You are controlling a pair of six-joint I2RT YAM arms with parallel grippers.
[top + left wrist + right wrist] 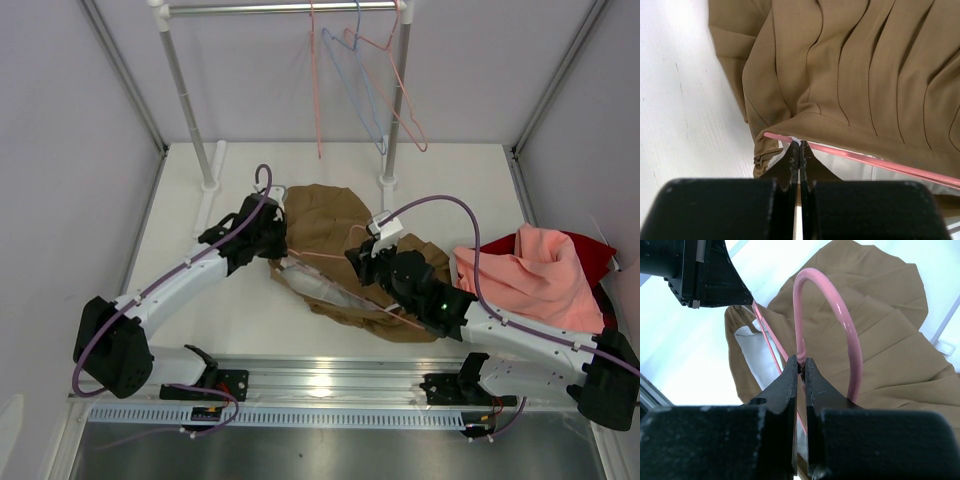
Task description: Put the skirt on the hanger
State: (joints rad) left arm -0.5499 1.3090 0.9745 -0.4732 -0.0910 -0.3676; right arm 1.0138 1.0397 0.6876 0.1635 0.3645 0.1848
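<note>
Right wrist view: right gripper (801, 365) is pinching the hanger (852, 340) at its neck, over the skirt (880, 315) lying on the table (690, 370). Left gripper (800, 146) is clamping the skirt's waist edge beside the wire. I am fearing the thin wire twisting free, or cloth slipping.

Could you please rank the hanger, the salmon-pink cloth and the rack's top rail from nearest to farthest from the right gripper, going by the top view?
1. The hanger, pinched in the right gripper, lying over the skirt in the middle.
2. The salmon-pink cloth, heaped off to the right side.
3. The top rail, across the far back, high up.
</note>
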